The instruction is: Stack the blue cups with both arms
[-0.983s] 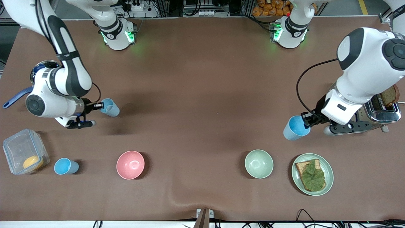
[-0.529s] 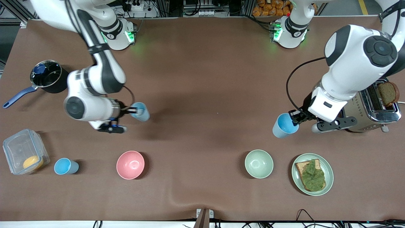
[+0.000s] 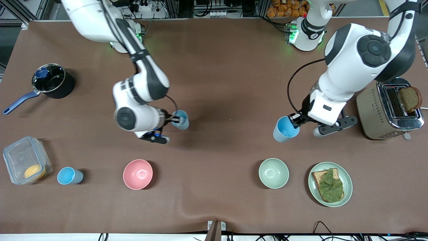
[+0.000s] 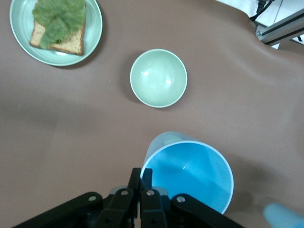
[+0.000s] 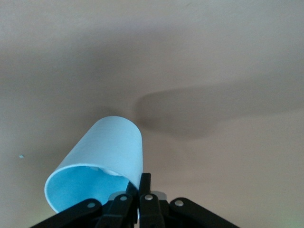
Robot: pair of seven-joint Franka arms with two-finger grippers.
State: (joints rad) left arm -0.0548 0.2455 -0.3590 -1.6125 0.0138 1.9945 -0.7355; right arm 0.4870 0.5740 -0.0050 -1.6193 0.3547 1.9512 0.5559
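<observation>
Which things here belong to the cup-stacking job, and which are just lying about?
Job: blue cup pinched in the right gripper; blue cup pinched in the left gripper; third blue cup standing beside the plastic box.

Lying about: pink bowl, green bowl, sandwich plate, toaster, saucepan.

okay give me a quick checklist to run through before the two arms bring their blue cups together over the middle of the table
1. Left gripper shut on the rim of its blue cup: ok.
2. Right gripper shut on the rim of its smaller-looking blue cup: ok.
3. Both held cups up off the table: ok.
4. Bare table between the two cups, with the pink bowl and green bowl nearer the front camera: ok.
5. Which cup fits inside the other: cannot tell.
6. Third blue cup beside the plastic container, not yet picked up: not ok.
</observation>
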